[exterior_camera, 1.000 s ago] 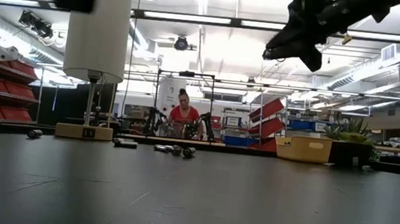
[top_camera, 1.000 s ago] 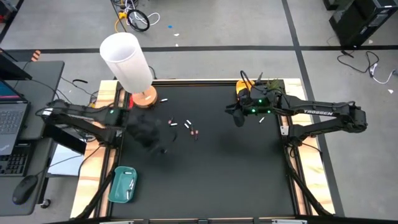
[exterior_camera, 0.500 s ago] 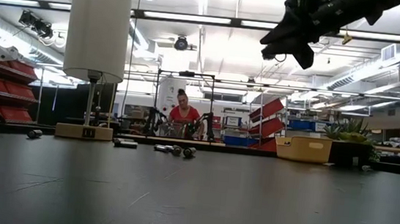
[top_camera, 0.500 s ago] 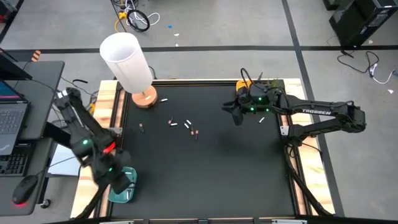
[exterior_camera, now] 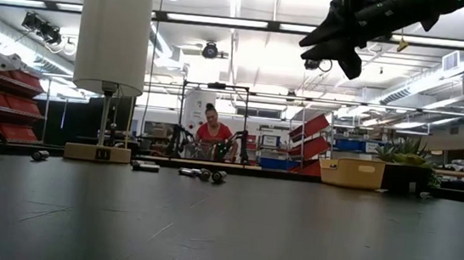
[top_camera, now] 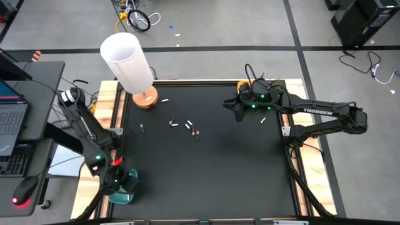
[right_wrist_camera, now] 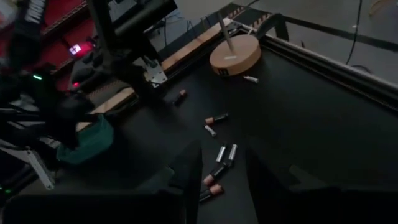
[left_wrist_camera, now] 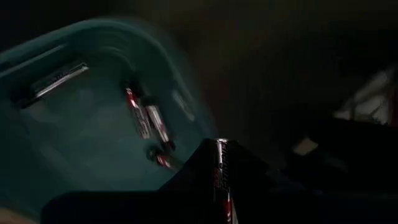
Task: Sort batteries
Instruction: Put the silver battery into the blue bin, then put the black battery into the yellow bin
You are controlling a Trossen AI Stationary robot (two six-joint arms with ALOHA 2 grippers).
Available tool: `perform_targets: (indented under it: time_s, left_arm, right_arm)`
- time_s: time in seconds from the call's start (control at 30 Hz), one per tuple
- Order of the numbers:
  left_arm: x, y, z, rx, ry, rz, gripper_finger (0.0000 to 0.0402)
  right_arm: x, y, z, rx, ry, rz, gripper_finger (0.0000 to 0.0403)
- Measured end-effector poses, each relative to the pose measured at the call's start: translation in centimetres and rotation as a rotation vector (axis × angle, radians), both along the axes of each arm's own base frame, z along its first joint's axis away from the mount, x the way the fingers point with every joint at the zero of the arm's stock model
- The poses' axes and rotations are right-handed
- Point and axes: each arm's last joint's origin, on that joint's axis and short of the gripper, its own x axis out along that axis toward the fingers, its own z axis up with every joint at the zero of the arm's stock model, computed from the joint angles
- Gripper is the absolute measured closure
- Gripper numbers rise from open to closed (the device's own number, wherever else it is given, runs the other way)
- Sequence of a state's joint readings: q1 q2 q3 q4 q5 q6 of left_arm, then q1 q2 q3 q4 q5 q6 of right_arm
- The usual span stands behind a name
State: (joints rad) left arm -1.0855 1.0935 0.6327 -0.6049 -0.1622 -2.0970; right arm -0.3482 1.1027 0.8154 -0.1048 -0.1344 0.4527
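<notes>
My left gripper point(left_wrist_camera: 221, 180) is pinching a dark, red-banded battery point(left_wrist_camera: 222, 163) between its fingers, right over the teal tray point(top_camera: 125, 195) at the mat's 7 o'clock corner. The tray is smooth plastic with rounded walls; inside lie more thin cylinders point(left_wrist_camera: 148, 121), some dark with red ends, one silvery toward the far rim.

My right gripper point(top_camera: 232, 111) hangs high above the mat point(top_camera: 212, 162) toward 1 o'clock, dark fingers point(right_wrist_camera: 186, 168) spread with a clear gap between them. Through that gap I see the loose batteries point(right_wrist_camera: 221, 163) on the matte black surface, a scatter just left of centre, with a white one point(top_camera: 165, 100) beside the lamp's round wooden base point(top_camera: 145, 98) at 11 o'clock and another dark one point(top_camera: 142, 128) off toward 9 o'clock.

The yellow tray point(exterior_camera: 352, 172) sits at the 1 o'clock corner, partly under the right arm. The mat's whole lower half from 3 through 6 o'clock is bare, bounded by the wooden edge point(top_camera: 106, 112).
</notes>
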Motion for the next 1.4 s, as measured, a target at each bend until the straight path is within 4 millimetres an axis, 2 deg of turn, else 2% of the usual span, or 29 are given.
perform_targets:
  time_s: [0.17,0.33,0.53,0.63,0.9,1.07,1.2,1.33,1.4]
  left_arm:
    - [-0.2,0.7,-2.9,-0.046,0.036,0.017,0.0362]
    - [-0.1,0.6,-3.0,-0.049,-0.001,0.005,0.0362]
    - [-0.3,0.8,-3.1,-0.038,0.033,-0.006,0.0359]
    - [-0.2,0.7,-3.1,-0.047,0.046,-0.012,0.0336]
    - [-0.4,0.2,-2.8,-0.150,0.132,-0.060,0.0233]
    - [0.0,-0.6,-0.3,-0.185,0.138,-0.072,0.0222]
    - [0.6,-0.9,3.3,-0.131,0.082,-0.084,0.0233]
    - [2.3,-0.9,7.9,-0.038,-0.213,-0.100,0.0244]
    - [3.1,-0.3,9.3,0.062,-0.334,-0.062,0.0249]
  right_arm:
    - [0.0,0.1,0.0,0.050,-0.011,0.015,0.0293]
    - [0.0,0.2,0.0,0.080,-0.016,0.013,0.0293]
    - [0.0,0.1,0.0,0.079,-0.017,0.010,0.0293]
    - [0.0,0.1,0.0,0.078,-0.016,0.010,0.0293]
    - [0.0,0.1,0.0,0.063,-0.014,0.008,0.0293]
    - [0.0,0.0,0.0,0.043,-0.010,0.009,0.0293]
    - [0.1,-0.1,0.1,0.029,-0.022,0.001,0.0293]
    - [0.6,-0.3,0.2,0.014,-0.059,0.001,0.0293]
    - [0.8,-0.3,0.4,0.004,-0.089,0.004,0.0293]
